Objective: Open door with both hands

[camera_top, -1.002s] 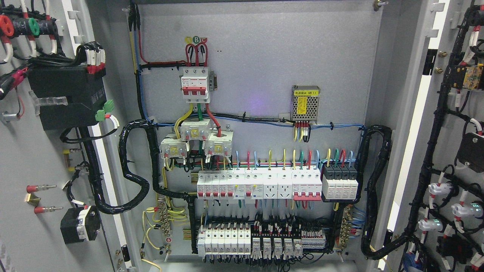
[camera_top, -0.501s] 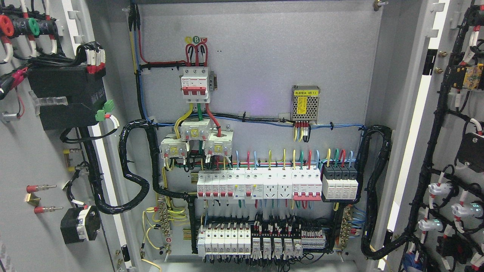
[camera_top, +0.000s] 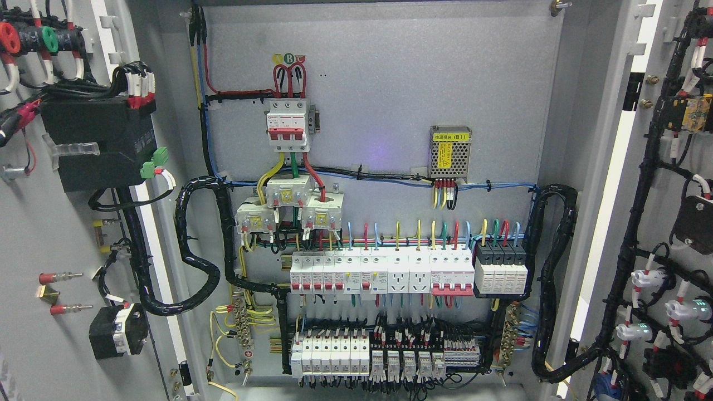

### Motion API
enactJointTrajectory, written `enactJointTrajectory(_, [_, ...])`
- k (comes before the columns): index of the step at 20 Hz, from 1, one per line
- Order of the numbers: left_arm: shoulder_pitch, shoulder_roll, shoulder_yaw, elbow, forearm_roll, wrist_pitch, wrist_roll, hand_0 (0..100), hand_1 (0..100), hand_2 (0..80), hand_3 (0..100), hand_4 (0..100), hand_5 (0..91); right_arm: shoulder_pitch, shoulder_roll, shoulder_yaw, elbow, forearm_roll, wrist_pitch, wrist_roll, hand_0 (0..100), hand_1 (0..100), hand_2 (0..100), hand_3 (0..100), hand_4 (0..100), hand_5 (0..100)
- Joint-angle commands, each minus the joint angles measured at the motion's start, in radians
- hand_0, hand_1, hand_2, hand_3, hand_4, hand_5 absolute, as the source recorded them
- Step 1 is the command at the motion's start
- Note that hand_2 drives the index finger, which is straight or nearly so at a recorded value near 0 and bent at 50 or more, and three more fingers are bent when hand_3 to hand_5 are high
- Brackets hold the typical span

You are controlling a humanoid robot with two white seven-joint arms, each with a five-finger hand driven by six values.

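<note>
Both doors of a grey electrical cabinet stand swung wide. The left door (camera_top: pixel 39 234) fills the picture's left edge, its inner face carrying a black box and cable bundles. On the right, the right door (camera_top: pixel 663 184) shows black wiring looms and white lamp backs. Between them lies the cabinet's back panel (camera_top: pixel 390 83) with a red-and-white main breaker (camera_top: pixel 287 125), a row of white breakers (camera_top: pixel 381 273) and terminal blocks (camera_top: pixel 384 353). Neither of my hands nor any arm appears in the head view.
Thick black cable loops (camera_top: pixel 192 245) hang at the left hinge side and another loop (camera_top: pixel 551 278) at the right. A small perforated power supply (camera_top: pixel 450 151) with a yellow label sits on the panel's upper right.
</note>
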Motion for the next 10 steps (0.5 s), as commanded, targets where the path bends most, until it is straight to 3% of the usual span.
enactJointTrajectory(1, [-0.027, -0.007, 0.030, 0.000, 0.033, -0.260, 0.010, 0, 0, 0.0, 0, 4, 0.0, 0.000, -0.003, 0.002, 0.000, 0.000, 0.000, 0.000, 0, 0, 0, 0, 0, 0])
enactJointTrajectory(7, [-0.048, 0.002, 0.030, 0.003, 0.114, -0.261, 0.003, 0, 0, 0.0, 0, 4, 0.0, -0.002, -0.005, 0.001, 0.000, 0.000, 0.000, 0.000, 0, 0, 0, 0, 0, 0])
enactJointTrajectory(10, [-0.048, 0.063, 0.019, 0.003, 0.137, -0.261, 0.004, 0, 0, 0.0, 0, 4, 0.0, -0.002, -0.005, 0.001, 0.000, -0.002, 0.000, 0.000, 0, 0, 0, 0, 0, 0])
